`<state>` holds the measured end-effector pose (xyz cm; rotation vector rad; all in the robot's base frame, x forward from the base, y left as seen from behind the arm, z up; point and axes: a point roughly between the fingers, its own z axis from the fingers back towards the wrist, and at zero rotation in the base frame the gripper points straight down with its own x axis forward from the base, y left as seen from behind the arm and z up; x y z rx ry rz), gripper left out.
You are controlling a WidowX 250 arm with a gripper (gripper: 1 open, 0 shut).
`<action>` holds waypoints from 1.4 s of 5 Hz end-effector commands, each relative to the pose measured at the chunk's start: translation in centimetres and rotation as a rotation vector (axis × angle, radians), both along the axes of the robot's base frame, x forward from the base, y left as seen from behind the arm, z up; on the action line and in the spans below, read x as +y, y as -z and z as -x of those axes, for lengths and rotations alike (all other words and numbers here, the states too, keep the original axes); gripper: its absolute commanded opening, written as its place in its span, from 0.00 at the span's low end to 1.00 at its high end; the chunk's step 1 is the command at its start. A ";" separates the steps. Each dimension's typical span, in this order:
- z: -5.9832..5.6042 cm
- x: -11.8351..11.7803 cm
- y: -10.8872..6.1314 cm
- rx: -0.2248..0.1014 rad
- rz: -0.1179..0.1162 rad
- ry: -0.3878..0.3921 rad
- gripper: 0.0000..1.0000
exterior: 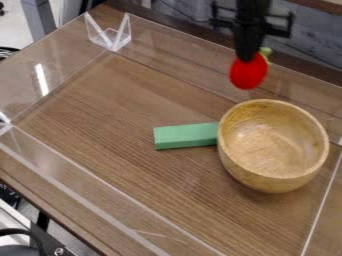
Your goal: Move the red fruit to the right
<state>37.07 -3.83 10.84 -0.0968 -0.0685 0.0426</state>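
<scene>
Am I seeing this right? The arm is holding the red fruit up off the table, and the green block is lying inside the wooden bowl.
Not quite. In the camera view the green block lies on the table beside the bowl, at its left, not inside it. The rest is right: the red fruit hangs from the shut jaws, off the table.

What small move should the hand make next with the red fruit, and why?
Probably lower it gently. The hand holds the red fruit off the table, already at the right side, just beyond the far rim of the wooden bowl. Bare wood seems to lie below, so setting it down there, clear of the bowl, looks sensible.
</scene>
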 end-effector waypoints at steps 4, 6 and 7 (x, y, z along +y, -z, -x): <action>-0.2 -0.5 5.2 -0.033 -0.032 0.010 0.00; 0.0 -0.3 6.8 -0.028 -0.038 -0.006 0.00; 0.1 0.0 7.7 -0.025 -0.042 -0.038 0.00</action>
